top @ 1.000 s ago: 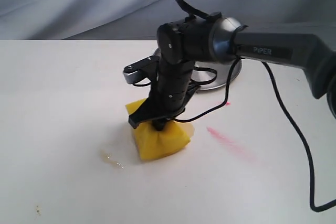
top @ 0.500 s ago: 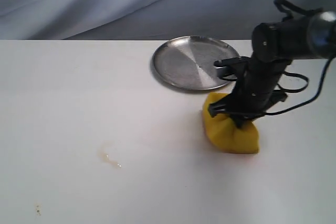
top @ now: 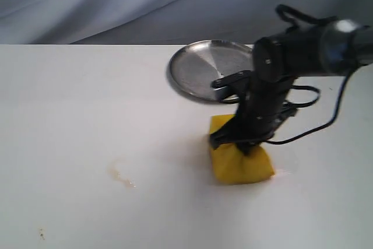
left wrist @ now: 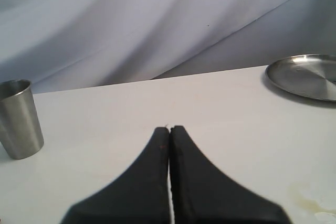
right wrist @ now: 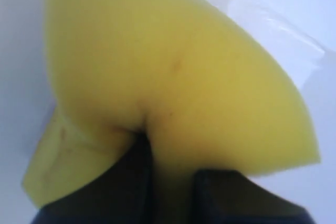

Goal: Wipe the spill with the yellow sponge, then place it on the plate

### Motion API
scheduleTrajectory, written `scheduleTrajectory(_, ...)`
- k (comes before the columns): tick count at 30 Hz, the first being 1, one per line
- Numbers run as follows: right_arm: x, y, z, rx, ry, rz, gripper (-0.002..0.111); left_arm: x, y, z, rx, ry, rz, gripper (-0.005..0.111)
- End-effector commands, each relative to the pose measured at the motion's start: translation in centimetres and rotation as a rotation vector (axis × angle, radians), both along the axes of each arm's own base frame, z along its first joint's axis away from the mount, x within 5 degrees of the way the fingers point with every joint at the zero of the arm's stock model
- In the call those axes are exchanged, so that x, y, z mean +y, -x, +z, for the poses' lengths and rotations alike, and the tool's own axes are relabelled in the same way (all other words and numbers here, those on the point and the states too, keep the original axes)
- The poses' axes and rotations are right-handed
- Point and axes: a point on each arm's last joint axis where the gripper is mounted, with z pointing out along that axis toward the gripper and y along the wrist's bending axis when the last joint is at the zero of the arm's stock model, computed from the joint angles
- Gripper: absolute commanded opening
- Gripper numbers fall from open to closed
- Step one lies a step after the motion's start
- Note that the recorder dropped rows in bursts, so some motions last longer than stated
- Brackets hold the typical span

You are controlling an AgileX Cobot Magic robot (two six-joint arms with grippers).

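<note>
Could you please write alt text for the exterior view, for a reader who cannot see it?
The right gripper pinches the yellow sponge against the white table, near the silver plate. A faint tan spill lies further left in the view.

The white table [top: 70, 115] carries the plate [top: 201, 71], yellow sponge [top: 239, 166], spill [top: 122, 177] and steel cup [left wrist: 20, 119].

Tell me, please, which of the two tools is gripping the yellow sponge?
The right tool: it is clamped on the yellow sponge, near the plate. The left tool is shut with nothing between its fingers.
</note>
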Motion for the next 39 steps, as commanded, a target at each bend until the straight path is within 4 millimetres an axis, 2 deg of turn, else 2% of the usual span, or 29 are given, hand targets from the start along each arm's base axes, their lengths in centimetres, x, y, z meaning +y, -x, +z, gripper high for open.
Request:
scheduleTrajectory(1, 9.3, 3.3, -1.1, 0.056, -0.11, 0.124, 0.0, 0.0, 0.0, -0.1, -0.005, 0.001, 0.0, 0.0)
scheduleTrajectory(6, 17.3, 6.3, -0.9, 0.075, -0.16, 0.273, 0.0, 0.0, 0.0, -0.1, -0.005, 0.001, 0.0, 0.0)
scheduleTrajectory(10, 21.6, 8.1, -0.7, 0.087, -0.188, 0.339, 0.0, 0.0, 0.0, -0.1, -0.005, 0.001, 0.0, 0.0)
scheduleTrajectory(14, 23.5, 9.6, -0.7, 0.096, -0.202, 0.39, 0.0, 0.0, 0.0, -0.1, -0.005, 0.001, 0.0, 0.0)
scheduleTrajectory(17, 22.8, 9.0, -0.9, 0.046, -0.112, 0.408, 0.0, 0.0, 0.0, -0.1, -0.005, 0.001, 0.0, 0.0)
scheduleTrajectory(20, 20.4, 6.3, -1.3, -0.008, 0.054, 0.338, 0.0, 0.0, 0.0, -0.1, -0.005, 0.001, 0.0, 0.0)
scheduleTrajectory(24, 17.0, 3.1, -1.0, 0.002, 0.109, 0.263, 0.0, 0.0, 0.0, -0.1, -0.005, 0.001, 0.0, 0.0)
scheduleTrajectory(29, 11.0, 0.8, -0.5, -0.059, 0.289, 0.221, 0.0, 0.0, 0.0, -0.1, -0.005, 0.001, 0.0, 0.0)
scheduleTrajectory(30, 8.1, 0.2, -0.5, -0.059, 0.359, 0.187, 0.0, 0.0, 0.0, -0.1, -0.005, 0.001, 0.0, 0.0)
scheduleTrajectory(31, 6.8, 0.2, -0.6, -0.045, 0.385, 0.176, 0.0, 0.0, 0.0, -0.1, -0.005, 0.001, 0.0, 0.0)
scheduleTrajectory(32, 4.0, -0.2, -0.8, -0.036, 0.406, 0.134, 0.0, 0.0, 0.0, -0.1, -0.005, 0.001, 0.0, 0.0)
scheduleTrajectory(33, 2.8, -0.4, -0.8, -0.036, 0.411, 0.11, 0.0, 0.0, 0.0, -0.1, -0.005, 0.001, 0.0, 0.0)
scheduleTrajectory(34, -0.1, -0.8, -1.1, -0.027, 0.414, 0.044, 0.0, 0.0, 0.0, -0.1, -0.005, 0.001, 0.0, 0.0)
scheduleTrajectory(36, -4.2, -1.1, -1.4, 0.007, 0.404, -0.039, 0.0, 0.0, 0.0, -0.1, -0.005, 0.001, 0.0, 0.0)
scheduleTrajectory(38, -6.9, -0.7, -1.4, 0.034, 0.402, -0.092, 0.0, 0.0, 0.0, -0.1, -0.005, 0.001, 0.0, 0.0)
scheduleTrajectory(39, -7.5, -0.2, -1.4, 0.047, 0.39, -0.106, 0.0, 0.0, 0.0, -0.1, -0.005, 0.001, 0.0, 0.0)
